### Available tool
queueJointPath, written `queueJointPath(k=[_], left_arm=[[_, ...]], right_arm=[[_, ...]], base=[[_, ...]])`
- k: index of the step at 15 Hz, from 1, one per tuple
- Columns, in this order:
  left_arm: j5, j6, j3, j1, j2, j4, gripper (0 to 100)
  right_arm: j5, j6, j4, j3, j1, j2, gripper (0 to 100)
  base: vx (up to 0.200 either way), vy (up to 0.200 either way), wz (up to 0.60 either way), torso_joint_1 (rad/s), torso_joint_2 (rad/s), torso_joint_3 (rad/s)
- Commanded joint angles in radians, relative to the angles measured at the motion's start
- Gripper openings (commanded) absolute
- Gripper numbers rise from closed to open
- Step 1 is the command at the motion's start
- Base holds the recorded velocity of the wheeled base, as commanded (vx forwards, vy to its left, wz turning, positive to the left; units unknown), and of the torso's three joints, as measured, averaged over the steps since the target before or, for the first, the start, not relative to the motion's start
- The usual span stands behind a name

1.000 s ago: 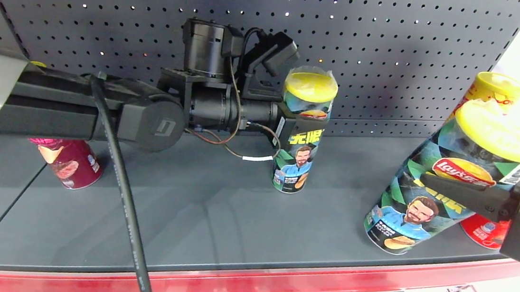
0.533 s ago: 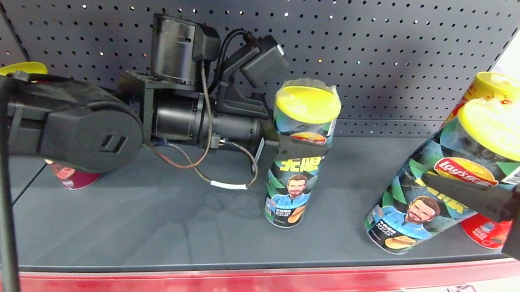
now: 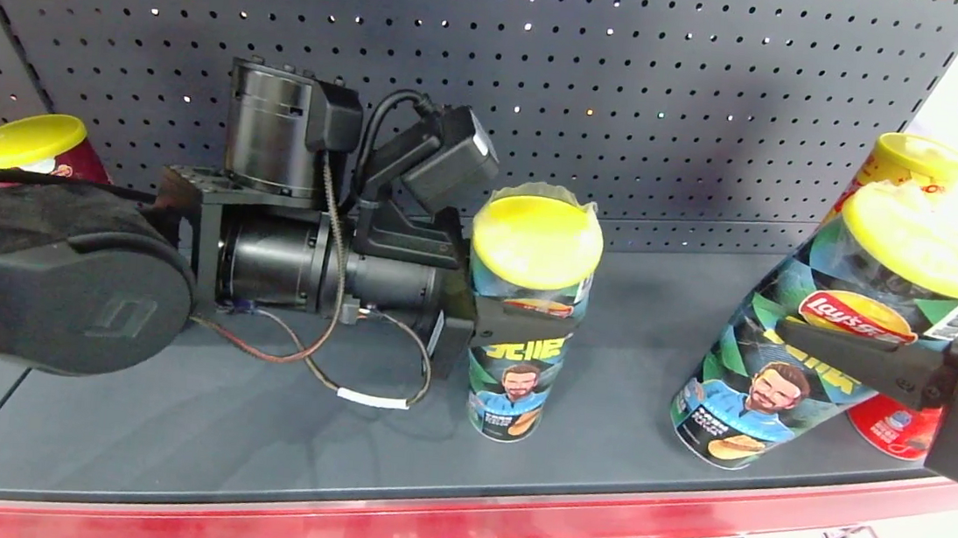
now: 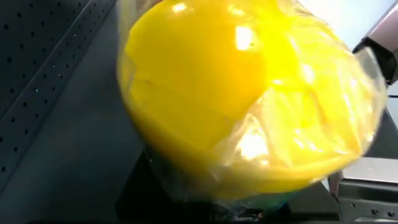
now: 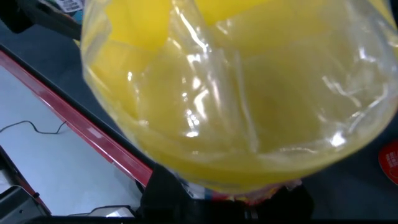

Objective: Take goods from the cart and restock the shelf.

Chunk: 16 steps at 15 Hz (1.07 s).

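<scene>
The left claw (image 3: 523, 310) is closed on the left can (image 3: 512, 378), its dark fingers clamping the wall just under the yellow lid (image 3: 537, 239). That can is upright, near the middle of the shelf (image 3: 251, 449) and towards its front. Its base looks to be on the deck, though I cannot tell if its weight is fully down.

The right claw (image 3: 861, 359) grips the right can (image 3: 772, 376) across the upper half. This can is tilted, with its base down near the shelf's red front lip and its lid (image 3: 921, 237) leaning out to the right.

Judging by their look, these are light cardboard tubes. They seem stiff enough to clamp, but the wall would likely dent under a hard squeeze, and the chips inside are fragile. The glossy label is probably slippery. Loose clear film (image 4: 298, 124) bunches around each lid, so the lid end is a poor place to hold. The bare wall just below the lid is better.

The cans are tall and narrow and should tip easily. Each wants to be fully upright with its base flat before it is let go.

Behind the right can, just beside it, are a red can (image 3: 890, 427) and a yellow can (image 3: 911, 166). A maroon can (image 3: 33, 149) stands far left, by the pegboard (image 3: 681, 86).
</scene>
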Motion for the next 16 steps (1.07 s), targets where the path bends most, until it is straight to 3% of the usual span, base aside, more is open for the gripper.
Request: queueJointPath(k=[1, 6, 8, 16], left_arm=[[-0.001, -0.001, 0.058, -0.002, -0.051, 0.0, 0], [-0.005, -0.018, 0.073, -0.002, -0.071, -0.009, 0], [-0.004, -0.052, 0.075, -0.004, -0.091, -0.008, 0], [-0.004, -0.055, 0.113, -0.016, -0.101, 0.0, 0]], right_arm=[[0.001, 0.0, -0.001, 0.002, 0.0, 0.0, 0], [0.001, 0.0, -0.001, 0.004, 0.0, 0.0, 0], [0.001, 0.0, -0.001, 0.005, 0.0, -0.002, 0], [0.001, 0.0, -0.001, 0.008, 0.0, -0.002, 0]], base=[[0.0, 0.0, 0.0, 0.0, 0.0, 0.0], [0.0, 0.0, 0.0, 0.0, 0.0, 0.0], [0.0, 0.0, 0.0, 0.0, 0.0, 0.0], [0.0, 0.0, 0.0, 0.0, 0.0, 0.0]])
